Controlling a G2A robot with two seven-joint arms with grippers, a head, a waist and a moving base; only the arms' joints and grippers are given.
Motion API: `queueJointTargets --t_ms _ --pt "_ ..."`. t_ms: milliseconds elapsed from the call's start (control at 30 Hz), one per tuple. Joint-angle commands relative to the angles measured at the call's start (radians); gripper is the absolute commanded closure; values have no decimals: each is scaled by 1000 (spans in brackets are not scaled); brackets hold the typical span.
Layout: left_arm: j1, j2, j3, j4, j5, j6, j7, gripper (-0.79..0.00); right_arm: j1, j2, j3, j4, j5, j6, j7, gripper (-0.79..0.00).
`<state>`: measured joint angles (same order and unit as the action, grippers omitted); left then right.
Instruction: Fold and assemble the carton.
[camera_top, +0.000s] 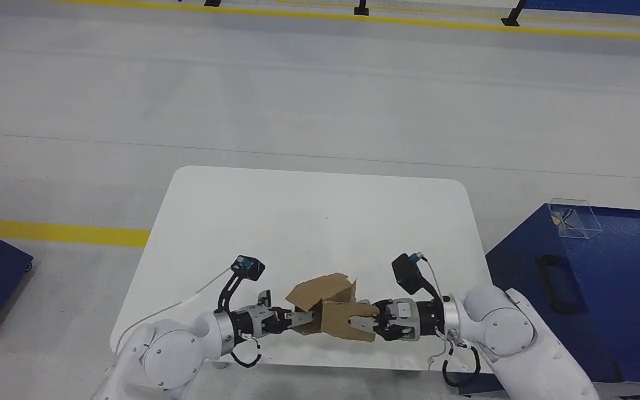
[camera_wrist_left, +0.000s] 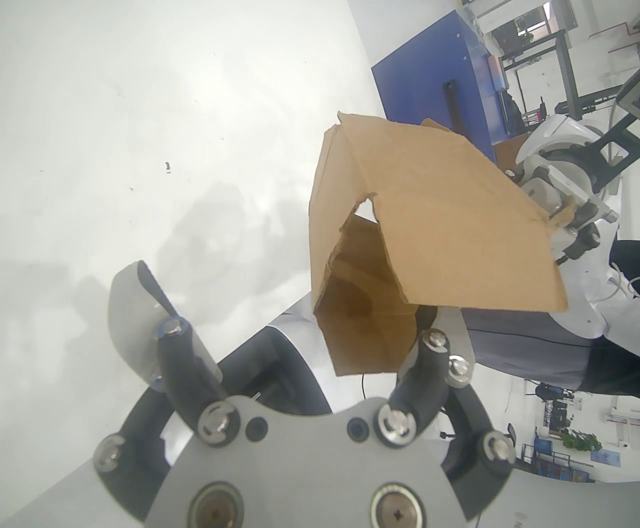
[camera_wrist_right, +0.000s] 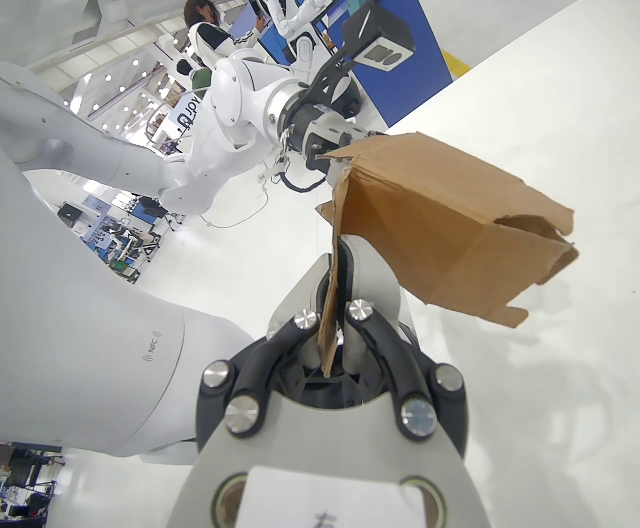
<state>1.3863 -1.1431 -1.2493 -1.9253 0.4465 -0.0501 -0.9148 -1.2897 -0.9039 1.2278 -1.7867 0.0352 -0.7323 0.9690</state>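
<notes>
The carton (camera_top: 330, 305), brown corrugated cardboard, is half-formed with its end flaps loose and open, tilted above the bench (camera_top: 300, 210) near the middle of the robot-side edge.

- Stretched inward from both sides, wrists roughly level, tips facing each other across a short gap.
- Pinched tight with the right pincer (camera_wrist_right: 344, 260) on a flap of the carton (camera_wrist_right: 450, 210).
- Spread wide at the left pincer (camera_wrist_left: 292, 300), one finger (camera_wrist_left: 142, 300) out in clear air, the other just beside a carton flap.
</notes>
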Motion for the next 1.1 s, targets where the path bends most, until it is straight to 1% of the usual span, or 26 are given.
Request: queueJointTargets --t_ms 0,300,367,400,433,467,500,567,833,867,933,1067 --pt "-9 -1 14 7 3 1 10 -785 3 0 -8 3 5 -1 1 0" --pt "-31 -3 52 32 26 10 48 -785 20 -1 -37 12 28 -2 9 0" --pt "-33 -3 58 34 27 12 52 -720 22 -1 -41 11 32 -4 8 0" --pt "-34 -3 60 34 28 12 53 -671 22 0 -42 10 33 -5 8 0" --pt "-34 -3 62 35 29 13 54 -514 22 0 -43 7 36 -9 8 0" --pt "-35 -2 64 36 33 16 56 -336 20 0 -43 5 42 -14 9 0" --pt "-35 -2 67 38 33 19 54 -249 19 1 -43 5 47 -16 11 0" --pt "-40 -2 74 42 27 27 37 0 16 3 -40 3 54 -19 15 0" --pt "-46 -1 94 28 50 39 37 0 6 9 -35 7 61 -26 18 0" --pt "-45 0 94 26 51 42 42 0 5 9 -35 8 60 -27 17 -34" --pt "-40 0 95 24 52 60 47 0 4 10 -35 13 58 -22 13 -785" --pt "-35 -1 95 20 37 91 56 0 -1 11 -24 19 43 -32 -14 -785"
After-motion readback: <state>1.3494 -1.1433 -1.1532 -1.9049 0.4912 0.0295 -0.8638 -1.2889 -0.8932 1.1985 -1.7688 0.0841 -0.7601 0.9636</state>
